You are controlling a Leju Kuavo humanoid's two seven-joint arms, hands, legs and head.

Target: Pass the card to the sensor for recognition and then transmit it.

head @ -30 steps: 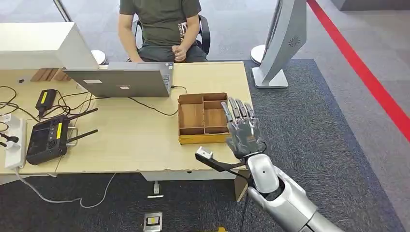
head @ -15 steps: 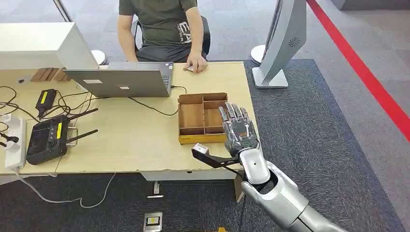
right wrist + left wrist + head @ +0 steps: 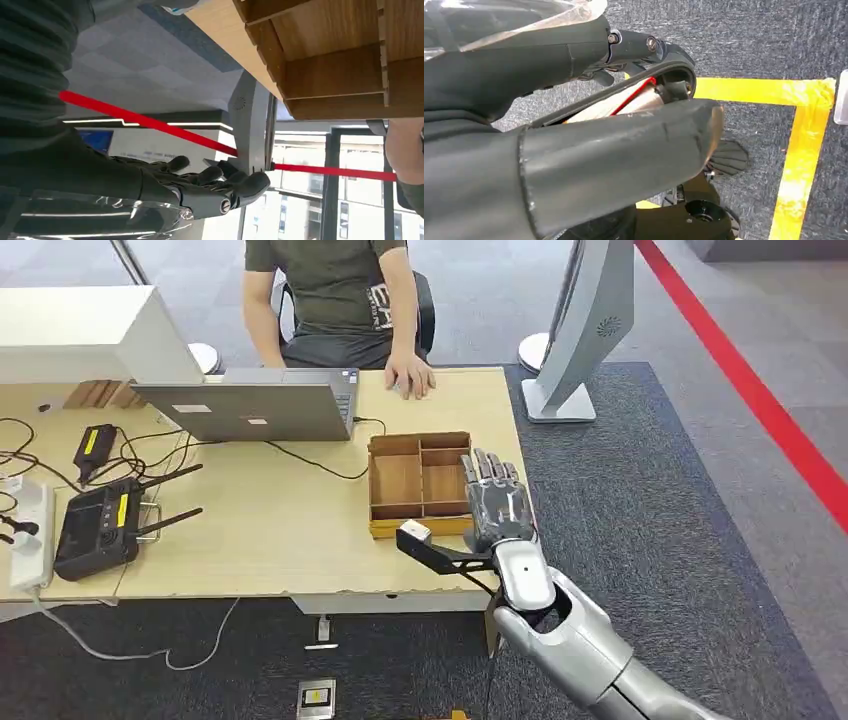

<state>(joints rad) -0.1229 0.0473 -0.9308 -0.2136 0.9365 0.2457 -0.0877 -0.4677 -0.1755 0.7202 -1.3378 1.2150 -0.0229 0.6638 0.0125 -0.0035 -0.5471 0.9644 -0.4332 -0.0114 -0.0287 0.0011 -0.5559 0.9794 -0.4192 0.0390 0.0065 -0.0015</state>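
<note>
Shifted nearer the wooden tray (image 3: 419,483), right hand (image 3: 497,504) hovers beside it, fingers spread, empty.

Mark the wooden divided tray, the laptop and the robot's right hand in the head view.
wooden divided tray (image 3: 384,530): head view, on its near front wall.
laptop (image 3: 250,412): head view, on the back of its lid.
right hand (image 3: 497,508): head view, on the back of the hand.

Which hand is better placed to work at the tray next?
Right, probably. The right hand hovers open at the tray on the table's near edge. The left hand hangs over the floor.
</note>
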